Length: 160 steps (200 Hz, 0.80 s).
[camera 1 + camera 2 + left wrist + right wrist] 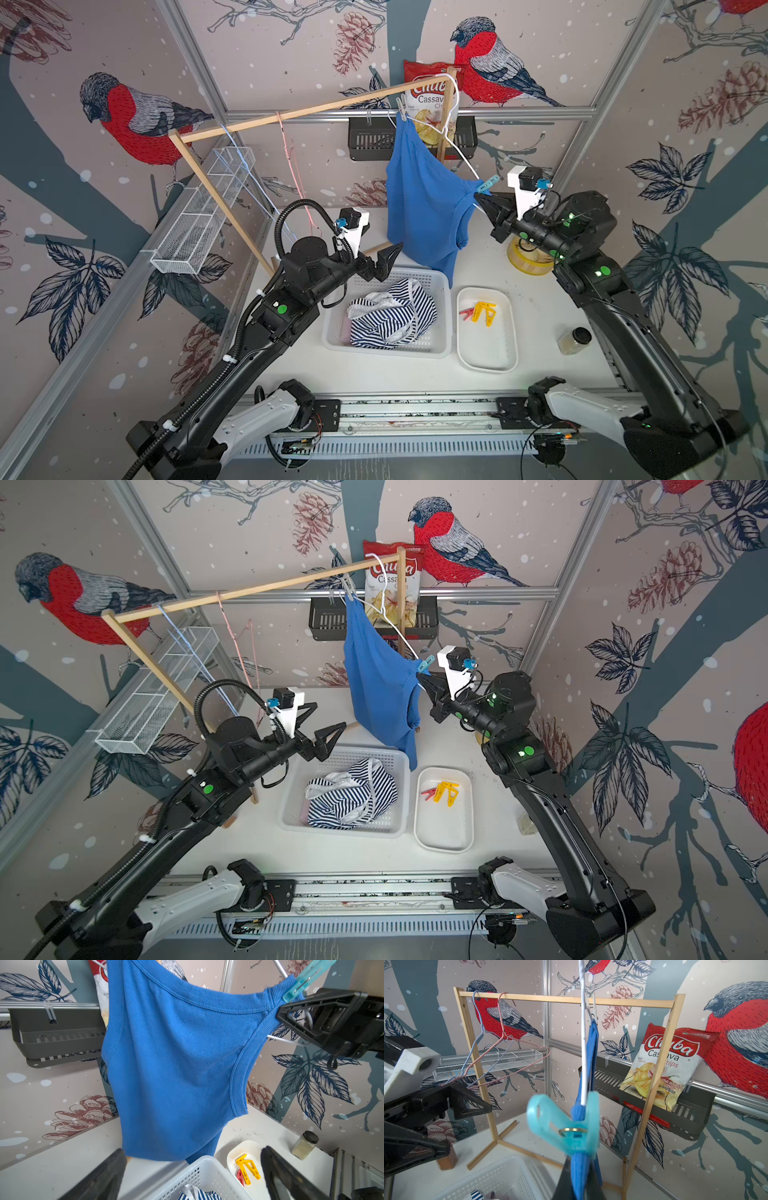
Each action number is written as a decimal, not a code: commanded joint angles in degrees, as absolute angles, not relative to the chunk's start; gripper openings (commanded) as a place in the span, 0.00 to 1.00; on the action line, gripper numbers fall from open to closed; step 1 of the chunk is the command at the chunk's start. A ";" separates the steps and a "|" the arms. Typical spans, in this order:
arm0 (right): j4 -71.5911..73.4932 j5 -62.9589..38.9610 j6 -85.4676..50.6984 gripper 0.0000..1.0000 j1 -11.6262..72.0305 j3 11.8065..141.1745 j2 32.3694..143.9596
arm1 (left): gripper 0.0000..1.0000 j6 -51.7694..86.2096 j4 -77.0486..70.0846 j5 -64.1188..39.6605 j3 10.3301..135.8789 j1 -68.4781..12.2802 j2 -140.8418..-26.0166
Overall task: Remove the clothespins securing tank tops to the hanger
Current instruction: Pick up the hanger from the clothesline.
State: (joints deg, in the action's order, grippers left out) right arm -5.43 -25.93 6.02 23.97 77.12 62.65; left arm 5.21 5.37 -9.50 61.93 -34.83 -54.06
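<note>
A bright blue tank top (424, 199) (176, 1064) hangs from a white wire hanger (467, 164) on the wooden rack. A grey clothespin (402, 107) (593, 1009) pins its upper strap. A teal clothespin (488, 184) (566, 1126) pins the lower strap. My right gripper (478, 198) (578, 1167) is shut on that strap just below the teal pin. My left gripper (328, 716) (192, 1157) hangs open and empty by the top's hem, over the white basket (386, 351). A striped tank top (390, 316) lies in the basket. Yellow clothespins (484, 311) and a red one (466, 312) lie in a white tray (486, 353).
The wooden rack (291, 113) also carries bare blue (245, 166) and pink (291, 158) hangers. A chips bag (432, 99) stands in a black wall basket behind. A small jar (575, 340) sits at the right, a yellow roll (528, 262) under my right arm.
</note>
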 commanded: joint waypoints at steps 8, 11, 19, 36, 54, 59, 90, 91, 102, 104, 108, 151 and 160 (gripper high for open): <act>-1.73 -27.93 7.16 0.00 24.11 75.65 59.14 | 0.99 3.67 9.05 -12.79 63.25 -34.89 -50.24; -2.11 -28.21 7.49 0.00 24.10 75.47 58.81 | 0.99 3.16 9.80 -13.09 63.46 -34.88 -49.83; -2.81 -29.05 8.45 0.00 24.12 74.91 57.83 | 0.97 1.93 11.56 -13.36 63.90 -34.89 -48.40; -4.08 -30.91 11.04 0.00 24.07 73.28 55.82 | 0.97 -1.22 14.55 -14.50 63.86 -34.78 -45.43; -6.16 -32.30 13.00 0.00 23.88 72.15 54.11 | 0.97 -3.62 15.61 -16.06 62.43 -34.80 -42.50; -6.56 -32.79 13.42 0.00 23.86 71.85 53.70 | 0.97 -4.07 15.53 -16.39 61.94 -34.74 -41.82; -6.67 -33.45 14.05 0.00 23.41 71.42 52.07 | 0.97 -6.00 15.51 -14.50 61.17 -34.62 -40.03; -6.59 -33.42 14.01 0.00 23.44 71.44 52.01 | 0.97 -6.03 15.49 -14.41 61.17 -34.54 -40.10; -5.66 -33.40 13.82 0.00 23.00 72.07 51.72 | 0.97 -6.39 15.80 -13.80 61.43 -34.21 -40.63; -5.46 -33.31 13.74 0.00 23.00 72.36 51.76 | 0.97 -6.41 15.81 -13.80 61.61 -34.13 -40.85; -5.38 -33.11 13.76 0.00 22.95 72.96 51.89 | 0.97 -6.46 16.04 -13.88 61.95 -33.92 -41.27; -6.98 -36.23 15.12 0.00 22.71 84.93 56.60 | 0.97 -6.16 14.75 -17.58 62.57 -30.30 -43.11; -7.24 -37.15 14.78 0.00 22.68 87.65 57.90 | 0.97 -6.00 14.57 -18.35 62.72 -29.12 -43.27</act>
